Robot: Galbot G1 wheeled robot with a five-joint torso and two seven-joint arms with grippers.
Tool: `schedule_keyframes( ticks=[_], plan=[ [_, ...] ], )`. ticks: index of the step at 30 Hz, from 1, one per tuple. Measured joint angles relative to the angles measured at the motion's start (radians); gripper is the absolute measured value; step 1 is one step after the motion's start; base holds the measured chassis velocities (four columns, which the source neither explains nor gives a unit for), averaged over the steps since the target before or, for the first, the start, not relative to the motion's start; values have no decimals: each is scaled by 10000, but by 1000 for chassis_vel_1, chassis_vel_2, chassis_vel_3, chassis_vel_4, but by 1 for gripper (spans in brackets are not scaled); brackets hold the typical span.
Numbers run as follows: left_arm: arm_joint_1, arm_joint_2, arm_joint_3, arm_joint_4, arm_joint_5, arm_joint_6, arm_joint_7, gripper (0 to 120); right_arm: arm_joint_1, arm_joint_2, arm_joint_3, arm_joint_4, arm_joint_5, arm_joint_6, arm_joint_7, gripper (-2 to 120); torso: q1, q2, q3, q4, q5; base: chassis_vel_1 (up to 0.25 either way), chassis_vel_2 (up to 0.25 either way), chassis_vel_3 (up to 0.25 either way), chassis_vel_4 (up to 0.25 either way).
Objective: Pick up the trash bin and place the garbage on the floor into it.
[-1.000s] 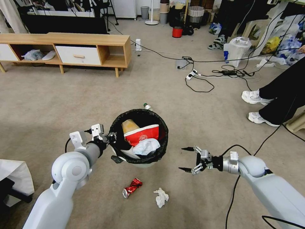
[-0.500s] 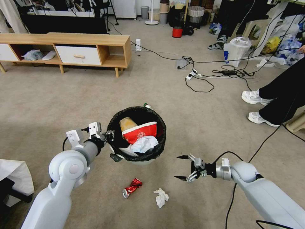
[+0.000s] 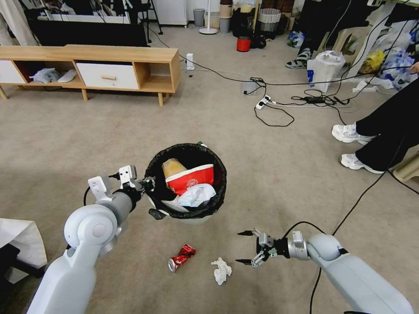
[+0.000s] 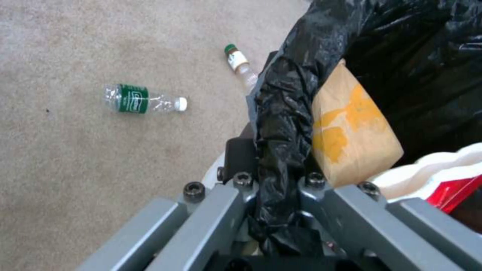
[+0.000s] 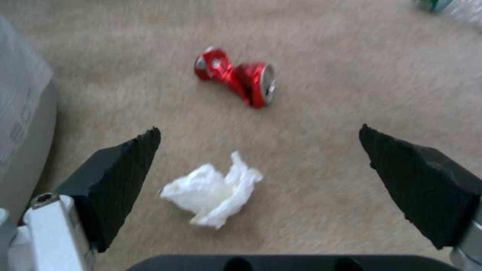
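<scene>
Litter lies on the beige-grey short-pile carpet floor [image 3: 270, 165]: a crushed red can [image 3: 181, 257] and, just beside it, a crumpled white tissue [image 3: 221, 270]. The left pincer [image 3: 150, 197] is clenched on the rim of the small round white plastic trash bin [image 3: 187, 182], pinching its crinkly black bag liner [image 4: 281, 124]. Inside sit a red-white paper carton [image 3: 192, 178], a brown cardboard piece [image 4: 351, 128] and white tissue. The right pincer [image 3: 244, 247] hangs low near the floor tissue, fingers [image 5: 120, 177] spread wide. Two clear bottles [image 4: 143, 101] lie beyond the bin.
</scene>
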Motion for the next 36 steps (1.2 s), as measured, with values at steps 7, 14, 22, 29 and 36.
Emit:
schedule_keyframes(
  ticks=[7, 14, 22, 29, 36],
  plan=[
    [-1, -29, 42, 2, 22, 0, 5, 3, 37, 354, -200, -734, -538, 238, -27, 100, 0, 0, 1, 0, 2, 0, 0, 0, 0],
    [16, -58, 82, 2, 41, 0, 10, 3, 121, 692, -146, -1339, -767, 408, -32, 100, 0, 0, 1, 0, 0, 0, 0, 0, 0],
    [33, -85, 156, 23, 74, 1, 15, 3, 531, 1381, -86, -2228, -1001, 674, -43, 100, -1, 0, 1, 0, -1, 0, 0, 0, 0],
    [37, -82, 198, 70, 90, 1, 19, 3, 943, 2008, -102, -2834, -1114, 812, -47, 100, 0, 0, 2, 1, 1, 0, 0, 0, 0],
    [33, -100, 205, 106, 112, 1, 44, 3, 1128, 2358, -290, -3106, -1158, 821, -44, 100, 0, 0, 1, 0, -1, 0, 0, 0, 0]
  ],
)
